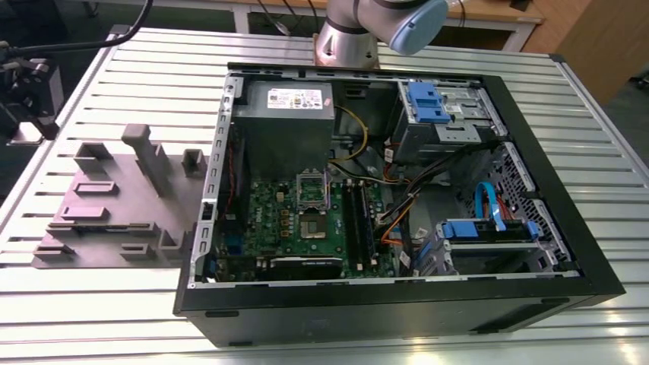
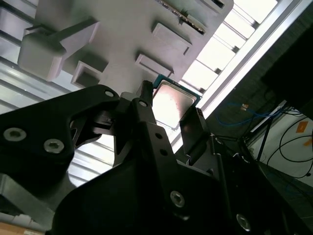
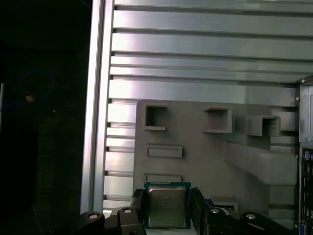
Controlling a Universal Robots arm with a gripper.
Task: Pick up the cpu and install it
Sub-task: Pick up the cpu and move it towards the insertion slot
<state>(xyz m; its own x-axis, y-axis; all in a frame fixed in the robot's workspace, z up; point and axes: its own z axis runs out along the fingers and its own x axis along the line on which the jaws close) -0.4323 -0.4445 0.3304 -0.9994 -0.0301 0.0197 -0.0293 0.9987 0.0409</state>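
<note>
I have the cpu (image 3: 167,205) sitting squarely inside the claw (image 2: 171,99), its silvery top turned toward both wrist cameras. One finger (image 3: 197,205) lies against one edge and its partner against the opposite edge, with no gap that I can see. I judge the claw closed down to the chip's width and gripping it. The chip is square, so it has no long axis to line up; what matters is that its flat face stays level.

Behind it lies the grey fixture tray (image 3: 195,147), and the cpu is held up in the air, away from the tray, by the table's side edge. The tray rests on the slatted table (image 3: 195,49), between the table's side edge and the open computer case (image 1: 406,308).

In the exterior view, the socket (image 1: 310,228) on the green motherboard (image 1: 279,213) is inside the case, well apart from the tray, on the side away from that table edge.

The chip's underside is hidden and the first wrist view cuts off its near edge. Still, it is clear of the tray, not resting on it.
</note>
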